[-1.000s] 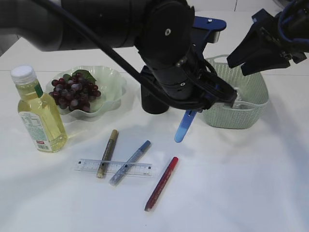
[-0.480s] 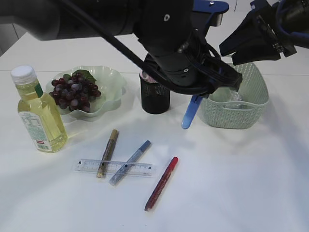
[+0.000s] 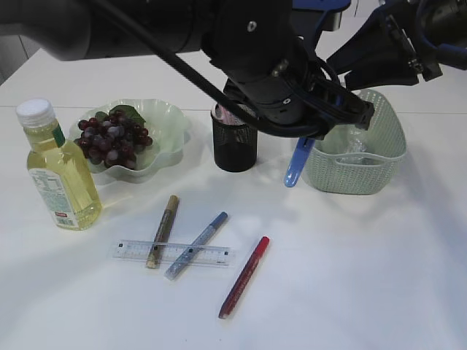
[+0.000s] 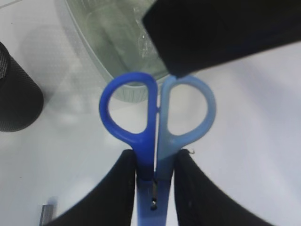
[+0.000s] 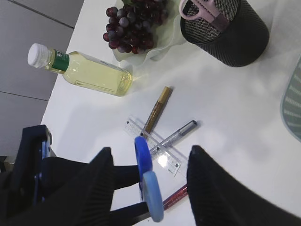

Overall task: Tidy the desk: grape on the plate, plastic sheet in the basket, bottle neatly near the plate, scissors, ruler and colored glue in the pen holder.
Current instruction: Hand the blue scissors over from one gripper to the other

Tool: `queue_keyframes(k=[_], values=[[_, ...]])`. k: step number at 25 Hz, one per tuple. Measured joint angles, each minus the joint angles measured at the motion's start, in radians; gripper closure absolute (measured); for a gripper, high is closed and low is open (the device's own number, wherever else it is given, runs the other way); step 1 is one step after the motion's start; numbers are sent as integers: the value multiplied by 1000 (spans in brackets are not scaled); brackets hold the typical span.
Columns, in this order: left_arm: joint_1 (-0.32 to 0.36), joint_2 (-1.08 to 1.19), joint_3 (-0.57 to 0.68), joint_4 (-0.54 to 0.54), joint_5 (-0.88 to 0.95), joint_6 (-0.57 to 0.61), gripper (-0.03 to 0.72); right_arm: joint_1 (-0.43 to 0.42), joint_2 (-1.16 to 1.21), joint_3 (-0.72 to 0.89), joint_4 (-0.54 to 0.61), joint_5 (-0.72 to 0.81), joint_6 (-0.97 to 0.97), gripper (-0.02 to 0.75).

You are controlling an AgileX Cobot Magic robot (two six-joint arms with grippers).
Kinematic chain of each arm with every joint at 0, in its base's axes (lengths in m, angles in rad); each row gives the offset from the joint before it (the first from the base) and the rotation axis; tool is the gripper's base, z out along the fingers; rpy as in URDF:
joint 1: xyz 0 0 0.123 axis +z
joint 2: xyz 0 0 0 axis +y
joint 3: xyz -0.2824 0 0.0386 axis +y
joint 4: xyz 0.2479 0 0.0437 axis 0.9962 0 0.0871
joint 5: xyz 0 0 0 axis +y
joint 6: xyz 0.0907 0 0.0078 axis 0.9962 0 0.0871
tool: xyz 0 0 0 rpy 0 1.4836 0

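Note:
My left gripper [image 4: 155,162] is shut on blue scissors [image 4: 157,117], held in the air beside the basket [image 3: 379,149], handles away from the jaws. They hang below the left arm in the exterior view [image 3: 297,164]. My right gripper [image 5: 150,150] is open, and its two fingers straddle the scissors' handles [image 5: 149,183] without touching them. Grapes [image 3: 113,138] lie on the green plate [image 3: 169,117]. The bottle [image 3: 60,171] stands left of the plate. The ruler [image 3: 211,255] and gold [image 3: 163,227], silver-blue [image 3: 198,243] and red [image 3: 244,277] glue pens lie on the table. The plastic sheet [image 3: 354,146] is in the basket.
The black mesh pen holder [image 3: 235,146] stands between plate and basket, with pink scissors [image 5: 202,9] inside. The left arm's bulk hangs over the table's middle. The right arm [image 3: 394,44] hovers above the basket's back.
My left gripper has carried the blue scissors to the right and up, from in front of the pen holder to the basket's left edge. The right gripper has shifted slightly above the basket.

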Motion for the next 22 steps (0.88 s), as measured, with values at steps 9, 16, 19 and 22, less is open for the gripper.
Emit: queue_keyframes(k=[9,16,19,22], values=[[0,0,-36,0,-5,-1,505,0,2,0,6,0,-11,337],[0,0,-36,0,-44,-1,505,0,2,0,14,-2,-13,337],[0,0,-36,0,-58,-1,505,0,2,0,14,-1,-15,337],[0,0,-36,0,-78,-1,505,0,2,0,18,-1,-15,337]])
